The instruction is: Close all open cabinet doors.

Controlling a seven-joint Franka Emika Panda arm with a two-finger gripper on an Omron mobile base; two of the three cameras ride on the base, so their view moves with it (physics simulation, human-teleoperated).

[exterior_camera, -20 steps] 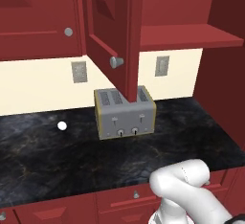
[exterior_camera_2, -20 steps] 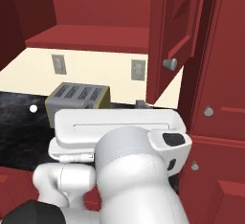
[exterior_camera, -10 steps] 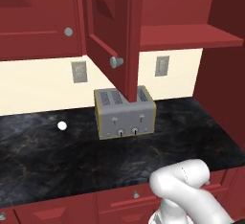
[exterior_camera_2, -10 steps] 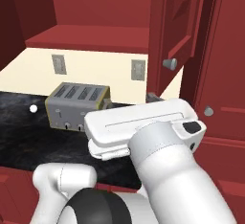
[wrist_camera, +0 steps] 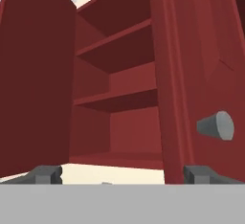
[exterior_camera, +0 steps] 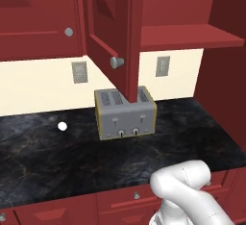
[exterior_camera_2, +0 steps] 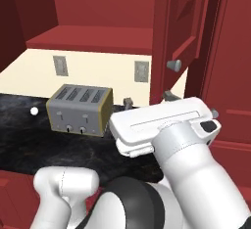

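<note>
A tall dark red wooden cabinet door (exterior_camera: 113,31) with a round grey metal knob (exterior_camera: 116,62) stands ajar above the bench's back edge; the claw (wrist_camera: 123,174) is released, grasping nothing

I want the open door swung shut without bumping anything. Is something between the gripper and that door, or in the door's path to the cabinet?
Nothing visible. In the hand view the open gripper looks up at the open cabinet door with only free space between; its knob is unobstructed. The cabinet shelves hold nothing sticking out, and the toaster sits below the door's lower edge.
</note>
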